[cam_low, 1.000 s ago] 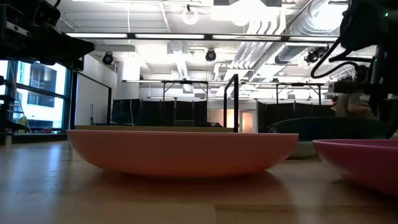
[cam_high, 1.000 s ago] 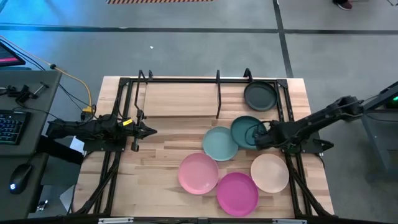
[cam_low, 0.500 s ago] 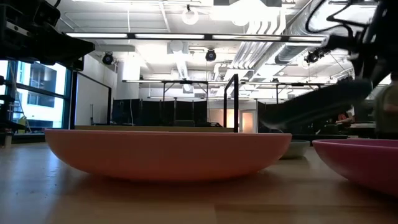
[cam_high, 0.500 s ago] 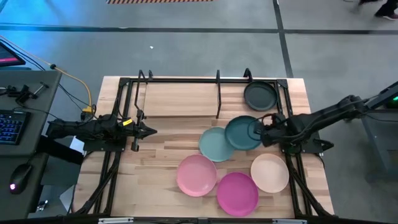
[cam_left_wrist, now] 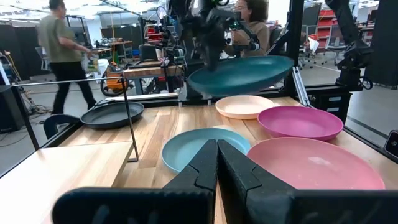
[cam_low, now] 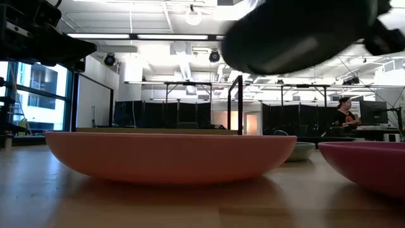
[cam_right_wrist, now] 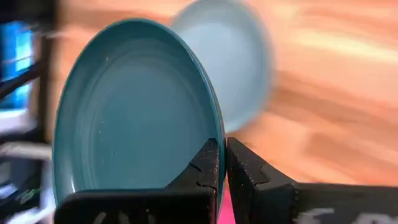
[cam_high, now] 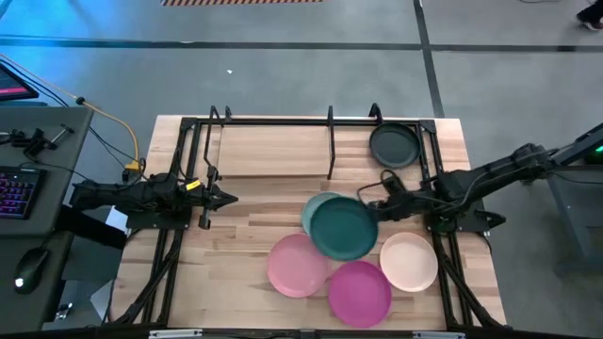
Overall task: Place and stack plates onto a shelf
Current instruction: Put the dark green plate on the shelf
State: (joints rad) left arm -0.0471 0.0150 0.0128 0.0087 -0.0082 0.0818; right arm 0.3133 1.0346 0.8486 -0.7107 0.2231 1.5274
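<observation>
1. Magenta plate (cam_high: 359, 292): rests on the tabletop (cam_high: 245, 235) nearest the front edge, just in front of the dark teal plate (cam_high: 344, 229).
2. Pink plate (cam_high: 297, 266): lies flat on the tabletop, beside the magenta plate and partly under the dark teal plate as seen from above.
3. Cream plate (cam_high: 409, 261): lies flat, on the right-arm side of the dark teal plate, close to the magenta plate.
4. Dark teal plate: off the table, tilted, held by its rim. In the low view it hangs above the pink plate (cam_low: 171, 155).
5. Right gripper (cam_high: 382, 201): reaches in from the right side; its fingers (cam_right_wrist: 208, 163) are pinched tight on the dark teal plate's edge (cam_right_wrist: 134, 112).
6. Light teal plate (cam_high: 313, 212): flat on the tabletop, mostly covered from above by the dark teal plate, showing only at that plate's far left.
7. Left gripper (cam_high: 221, 198): waits well to the left of the dark teal plate, over the shelf's black rods; its fingers (cam_left_wrist: 208, 163) are pressed together with nothing between them.
8. Shelf (cam_high: 273, 151): lies beyond the dark teal plate, along the table's far edge.
9. Dark grey plate (cam_high: 394, 145): sits just past the shelf's right end, beyond the right gripper.
</observation>
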